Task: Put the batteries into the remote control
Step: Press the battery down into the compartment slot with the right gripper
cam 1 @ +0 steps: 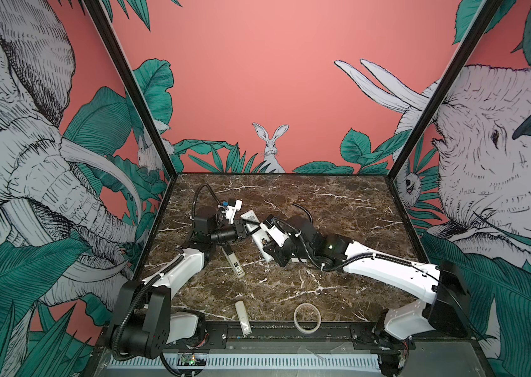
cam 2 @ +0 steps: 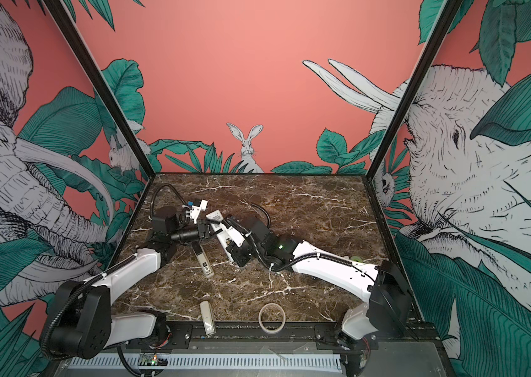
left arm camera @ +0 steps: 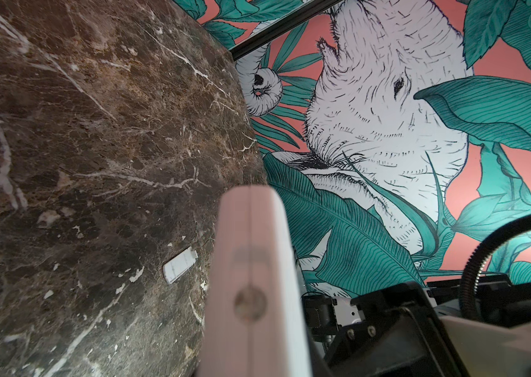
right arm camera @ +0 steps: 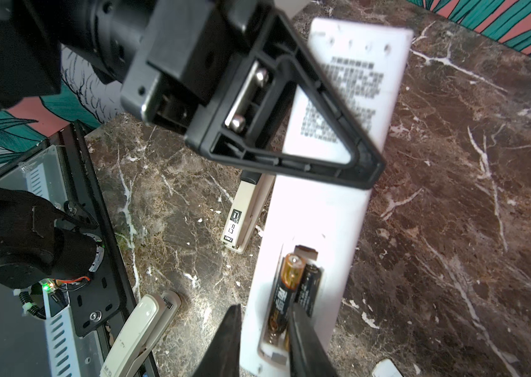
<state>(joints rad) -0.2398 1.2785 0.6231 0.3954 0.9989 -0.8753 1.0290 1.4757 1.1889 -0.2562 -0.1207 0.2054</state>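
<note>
The remote control [cam 1: 250, 216] [cam 2: 214, 216] is held back side up above the marble table [cam 1: 339, 209], printed label towards the back. My left gripper [cam 1: 246, 228] is shut on its front and back near the label end; one of its fingers [right arm camera: 290, 163] crosses the remote control [right arm camera: 322, 212]. The left wrist view shows the remote control [left arm camera: 251, 261] only edge-on. The battery bay is uncovered, with two batteries in it, one with a copper end [right arm camera: 285, 287] and a black one [right arm camera: 310, 284] beside it. My right gripper [right arm camera: 265, 310] [cam 1: 265, 244] is open over the bay, with the copper-ended battery between its fingers.
A grey-white stick with a black-and-white label [cam 1: 235, 262] [right arm camera: 241, 212] lies under the held remote. A small cream stapler [cam 1: 242, 316] [right arm camera: 140, 329] and a tape ring [cam 1: 307, 317] lie at the front edge. A small flat white piece [left arm camera: 179, 269] lies on the marble.
</note>
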